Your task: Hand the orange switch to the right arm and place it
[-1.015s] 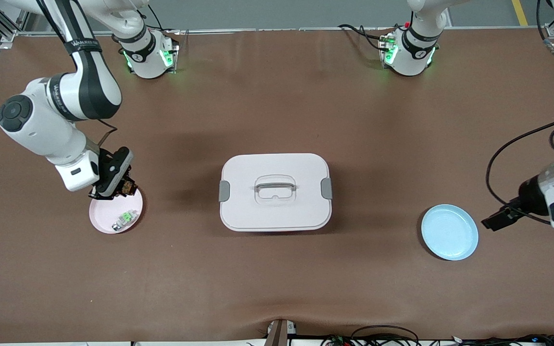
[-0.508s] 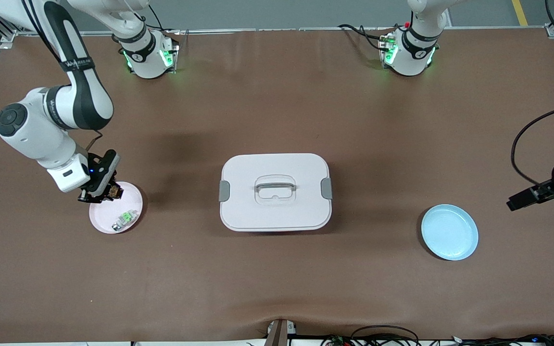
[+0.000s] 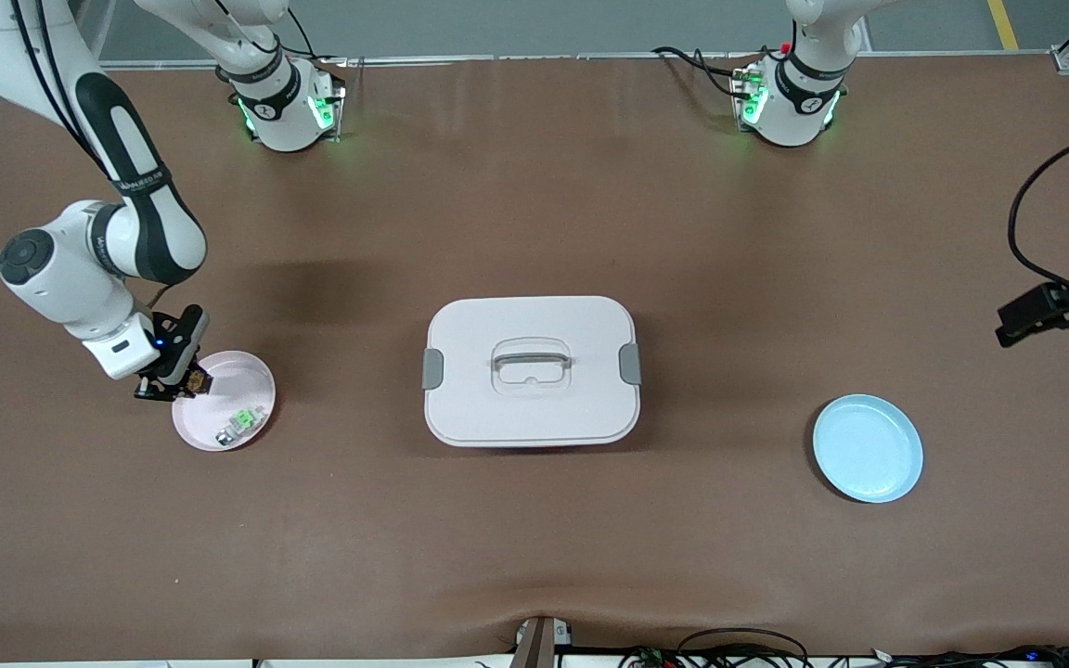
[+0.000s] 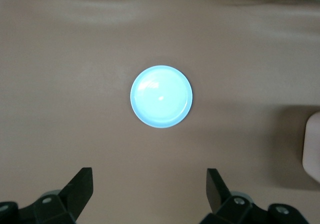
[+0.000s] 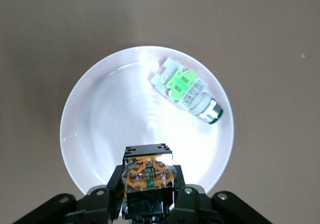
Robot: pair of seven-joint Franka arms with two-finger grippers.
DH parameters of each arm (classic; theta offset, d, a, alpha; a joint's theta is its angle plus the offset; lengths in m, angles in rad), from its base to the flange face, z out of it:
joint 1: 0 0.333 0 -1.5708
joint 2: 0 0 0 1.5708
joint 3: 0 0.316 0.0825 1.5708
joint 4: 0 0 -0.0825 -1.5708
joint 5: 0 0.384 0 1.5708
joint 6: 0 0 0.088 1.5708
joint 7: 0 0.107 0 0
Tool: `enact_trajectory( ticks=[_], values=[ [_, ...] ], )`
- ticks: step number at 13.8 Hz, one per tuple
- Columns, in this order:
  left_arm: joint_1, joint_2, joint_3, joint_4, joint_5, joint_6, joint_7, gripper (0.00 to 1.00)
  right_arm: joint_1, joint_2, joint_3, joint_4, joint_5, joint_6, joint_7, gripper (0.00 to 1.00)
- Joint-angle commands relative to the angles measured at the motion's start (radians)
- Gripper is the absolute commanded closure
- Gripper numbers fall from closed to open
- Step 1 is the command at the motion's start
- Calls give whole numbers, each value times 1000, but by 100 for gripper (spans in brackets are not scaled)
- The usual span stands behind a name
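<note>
Right gripper (image 3: 184, 382) hangs over the rim of the pink plate (image 3: 251, 371), jaws clamped on the orange switch (image 5: 149, 174), presumably lined up to set it down beside the green-and-white part (image 5: 186, 89) lying in the plate. Left gripper (image 4: 149, 191) draws up and away with jaws wide and empty above bare table near the blue plate (image 3: 869, 448), handoff apparently done.

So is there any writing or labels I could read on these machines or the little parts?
Black band on the right arm: white lettering, too small to read.
White tag on the green-and-white part in the pink plate: print too small to read.
Orange switch, box, blue plate: no text visible.
</note>
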Motion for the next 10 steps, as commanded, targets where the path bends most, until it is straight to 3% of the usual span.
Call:
enact_trajectory(
  ticks=[1, 3, 5, 10],
  values=[
    [-213, -154, 245, -169, -99, 0, 52, 0, -15, 28, 18, -17, -14, 61, -10, 100],
    [-295, -246, 342, -284, -173, 44, 95, 0, -15, 40, 19, -20, -6, 76, -8, 100],
    [-387, -280, 421, -320, -169, 37, 95, 0, -15, 48, 19, -21, -5, 89, -8, 100],
    [-379, -301, 386, -349, -165, -14, 75, 0, -9, 73, 24, -20, 8, 109, 6, 100]
  ],
)
